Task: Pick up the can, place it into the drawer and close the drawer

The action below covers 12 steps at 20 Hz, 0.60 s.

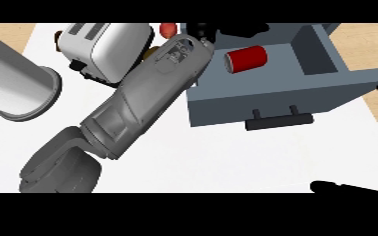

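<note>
A: Red cylindrical metal can point(249, 59) is lying on its side inside the open grey box-shaped drawer point(325, 55), just right of the left hand point(221, 29).
B: Left hand's grip?
A: Black fingers are sitting above the drawer's back edge, holding nothing I can see; can't tell how open.
B: Right hand?
A: Right hand point(341, 187) is showing only dark fingers at the lower right, can't tell. White boxy toaster point(103, 47) is sitting left of the left forearm.
</note>
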Available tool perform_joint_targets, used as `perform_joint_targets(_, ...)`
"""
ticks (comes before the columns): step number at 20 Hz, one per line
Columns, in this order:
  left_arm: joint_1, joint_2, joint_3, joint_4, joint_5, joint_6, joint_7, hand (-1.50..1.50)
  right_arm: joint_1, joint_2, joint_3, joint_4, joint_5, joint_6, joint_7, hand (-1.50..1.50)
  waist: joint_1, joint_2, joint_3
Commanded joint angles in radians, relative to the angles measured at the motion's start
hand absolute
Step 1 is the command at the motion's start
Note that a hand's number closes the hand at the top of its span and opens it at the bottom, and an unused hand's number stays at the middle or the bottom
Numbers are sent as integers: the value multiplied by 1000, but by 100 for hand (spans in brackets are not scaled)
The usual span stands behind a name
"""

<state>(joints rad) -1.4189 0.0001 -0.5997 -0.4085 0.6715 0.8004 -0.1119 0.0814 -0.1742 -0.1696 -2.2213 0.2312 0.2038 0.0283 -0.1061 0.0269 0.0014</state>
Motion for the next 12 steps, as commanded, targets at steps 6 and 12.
perform_joint_targets(6,-80,0,9,-12,32,32,16,-150,-67,-67,123,112,372,-61,-58,-150,65,-12,0)
perform_joint_targets(12,-40,0,14,-28,28,14,16,-150,-153,-84,234,227,608,-113,-23,-150,100,-19,-1)
